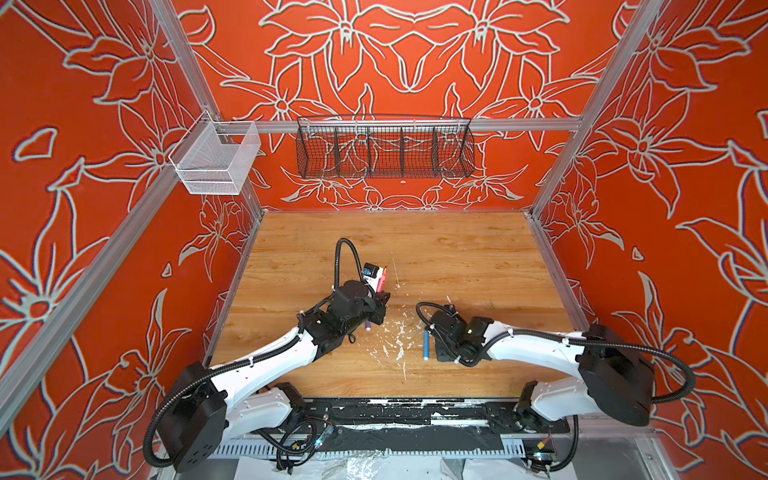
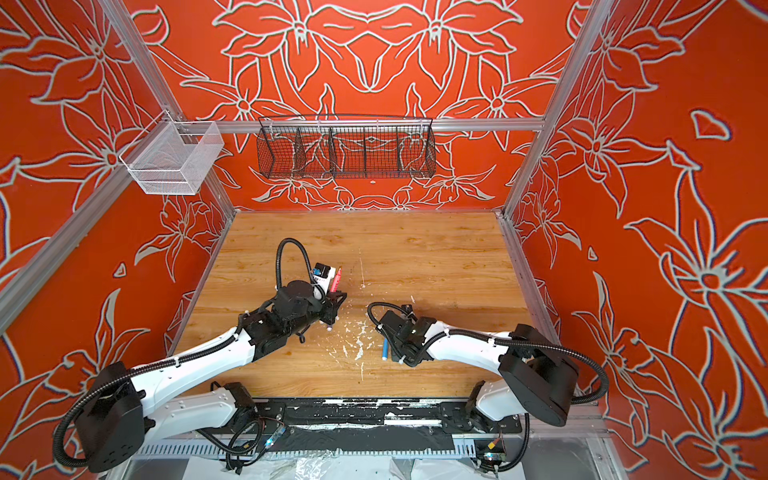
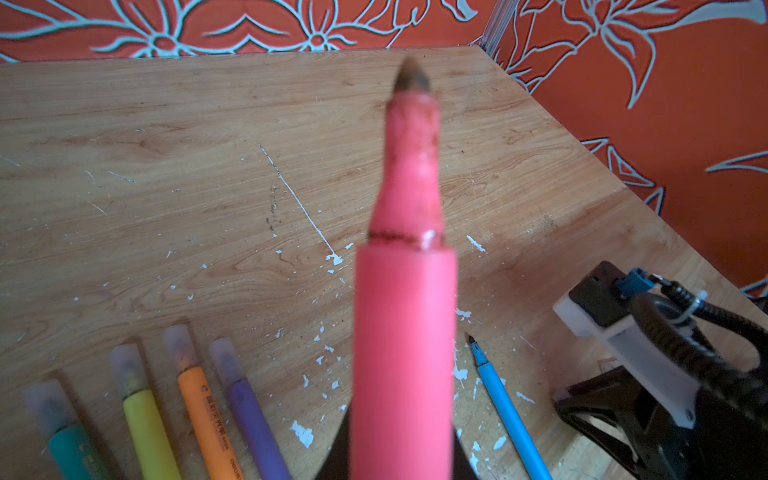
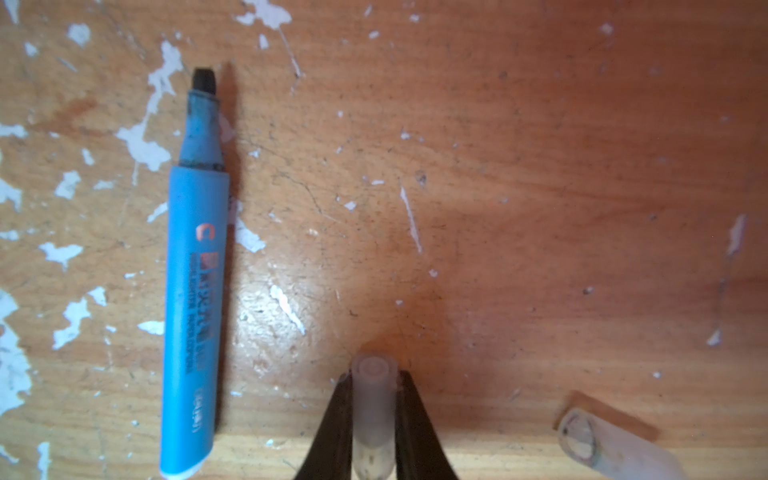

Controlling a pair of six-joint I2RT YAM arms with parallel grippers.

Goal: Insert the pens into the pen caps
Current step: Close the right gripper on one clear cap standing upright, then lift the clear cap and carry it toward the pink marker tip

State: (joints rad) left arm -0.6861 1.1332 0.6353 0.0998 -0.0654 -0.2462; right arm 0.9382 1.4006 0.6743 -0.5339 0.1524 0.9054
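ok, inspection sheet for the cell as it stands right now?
Surface: wooden tabletop, scratched, with white paint flecks mid-table.
Job's things: green marker pen, yellow marker pen, orange marker pen and purple marker pen capped, side by side; blue felt-tip marker pen uncapped, lying flat; spare clear plastic cap lying loose.
Clutter: nothing seen beyond the flecks.
Grippers: left gripper shut on uncapped pink-red felt-tip marker pen; right gripper shut on clear tubular plastic cap.
Cables: black corrugated cables loop at both wrists.
Surroundings: orange floral walls; black wire basket and white mesh basket, nothing seen inside.
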